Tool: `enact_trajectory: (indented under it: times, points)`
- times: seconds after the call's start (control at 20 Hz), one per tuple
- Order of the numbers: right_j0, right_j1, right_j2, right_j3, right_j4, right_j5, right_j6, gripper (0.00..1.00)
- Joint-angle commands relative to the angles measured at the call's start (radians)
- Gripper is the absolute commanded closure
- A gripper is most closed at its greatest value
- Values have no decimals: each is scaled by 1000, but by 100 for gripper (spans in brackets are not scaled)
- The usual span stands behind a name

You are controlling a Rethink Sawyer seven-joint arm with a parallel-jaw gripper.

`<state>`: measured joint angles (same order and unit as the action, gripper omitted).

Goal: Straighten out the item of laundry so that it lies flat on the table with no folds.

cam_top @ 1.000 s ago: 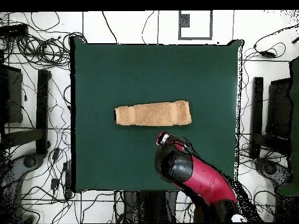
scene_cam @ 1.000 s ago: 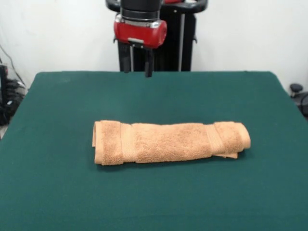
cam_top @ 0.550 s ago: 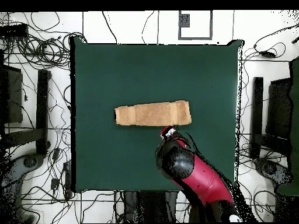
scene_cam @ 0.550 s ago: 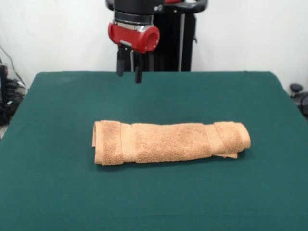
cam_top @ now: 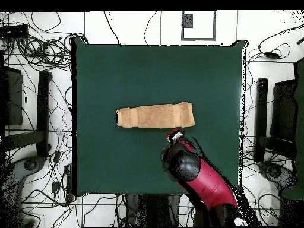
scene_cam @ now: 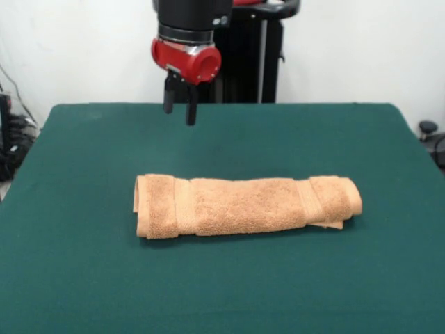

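The item of laundry (scene_cam: 243, 205) is an orange-tan towel folded into a long narrow strip across the middle of the green table (scene_cam: 83, 278), with both ends doubled over. My gripper (scene_cam: 179, 115) hangs above the table behind the towel's left part in the front view, clear of the cloth. Its two fingers stand apart with nothing between them, so it is open. From overhead the gripper (cam_top: 175, 136) sits just below the right end of the towel (cam_top: 155, 115), and the red arm runs off to the lower right.
Wide bare green felt (cam_top: 119, 71) surrounds the towel on all sides. Cables (cam_top: 35, 47) and black stands (cam_top: 43, 107) lie on the floor beyond the table's edges.
The gripper has shifted left and a little lower in the front view, closing in on the towel's end in the overhead view. The towel has not moved.
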<state>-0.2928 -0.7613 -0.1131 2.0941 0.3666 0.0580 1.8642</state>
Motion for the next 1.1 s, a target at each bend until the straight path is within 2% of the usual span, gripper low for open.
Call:
enact_trajectory:
  times: [0.05,0.45,0.75,1.1]
  points:
    - [-15,60,86,-67,-12,-50,167,0]
    - [-19,186,96,-138,-16,-58,148,0]
    - [-8,209,81,-166,-35,-39,126,0]
    - [-18,196,76,-183,-90,-13,86,0]
